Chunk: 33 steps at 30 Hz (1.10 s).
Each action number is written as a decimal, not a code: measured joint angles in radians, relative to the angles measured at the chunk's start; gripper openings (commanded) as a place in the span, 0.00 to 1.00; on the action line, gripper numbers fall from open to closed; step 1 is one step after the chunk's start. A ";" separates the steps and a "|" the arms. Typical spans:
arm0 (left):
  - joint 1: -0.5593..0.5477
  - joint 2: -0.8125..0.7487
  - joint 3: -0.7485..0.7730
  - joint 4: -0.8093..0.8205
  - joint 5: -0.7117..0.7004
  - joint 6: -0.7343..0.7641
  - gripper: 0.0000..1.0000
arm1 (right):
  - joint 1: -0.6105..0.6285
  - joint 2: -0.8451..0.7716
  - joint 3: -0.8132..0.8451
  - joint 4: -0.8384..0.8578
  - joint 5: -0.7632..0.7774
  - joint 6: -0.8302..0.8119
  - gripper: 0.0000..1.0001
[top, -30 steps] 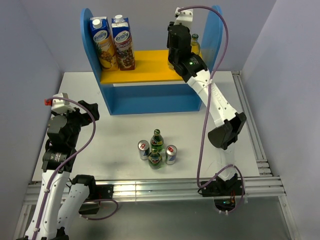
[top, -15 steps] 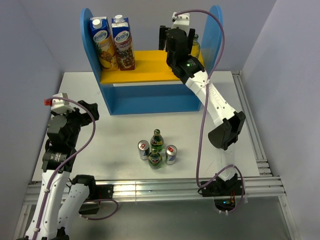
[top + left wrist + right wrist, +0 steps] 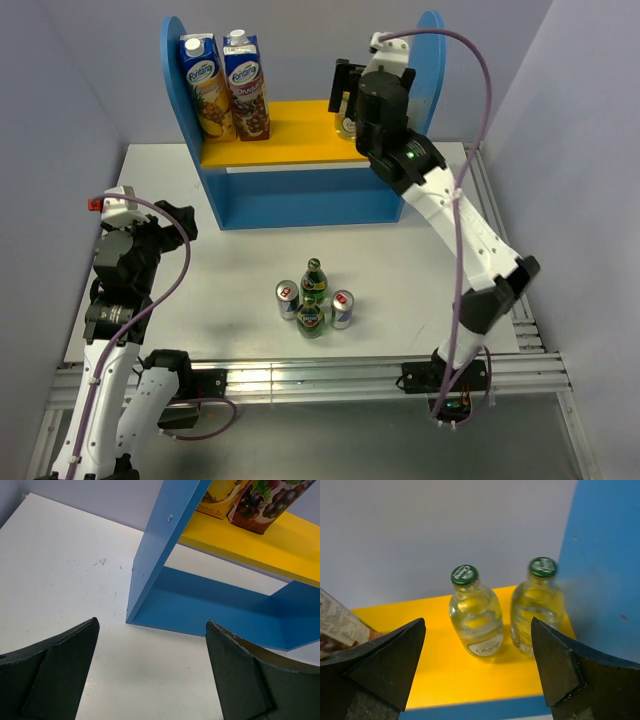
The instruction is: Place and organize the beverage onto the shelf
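The shelf (image 3: 290,135) stands at the back of the table, blue with a yellow upper board. Two clear yellowish bottles (image 3: 475,615) (image 3: 537,607) stand side by side at the board's right end, near the blue side panel (image 3: 605,555). My right gripper (image 3: 477,622) hovers just in front of them, open and apart from both; the top view shows it (image 3: 350,100) above the board. Two green bottles (image 3: 314,280) (image 3: 311,318) and two cans (image 3: 288,298) (image 3: 342,308) cluster on the table's front middle. My left gripper (image 3: 175,222) is open and empty at the left, facing the shelf's lower bay (image 3: 225,605).
Two tall blue juice cartons (image 3: 205,85) (image 3: 245,80) stand on the left end of the yellow board. Metal rails (image 3: 500,260) run along the table's right and front edges. Grey walls close in on both sides.
My right gripper has opened, let go of the left clear bottle on the yellow board and drawn back a little; its elbow swung right. The left arm has not moved.
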 measured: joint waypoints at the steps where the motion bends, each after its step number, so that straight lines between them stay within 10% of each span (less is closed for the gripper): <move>1: 0.001 0.000 0.000 0.000 0.000 0.000 0.93 | 0.006 -0.031 -0.021 -0.005 0.001 0.011 0.92; 18: -0.077 0.068 0.000 0.018 0.091 0.003 0.99 | 0.505 -0.867 -1.115 -0.109 -0.023 0.454 0.91; 33: -0.806 0.141 0.029 -0.110 -0.455 -0.161 0.99 | 0.550 -0.782 -1.321 -0.018 -0.081 0.586 0.93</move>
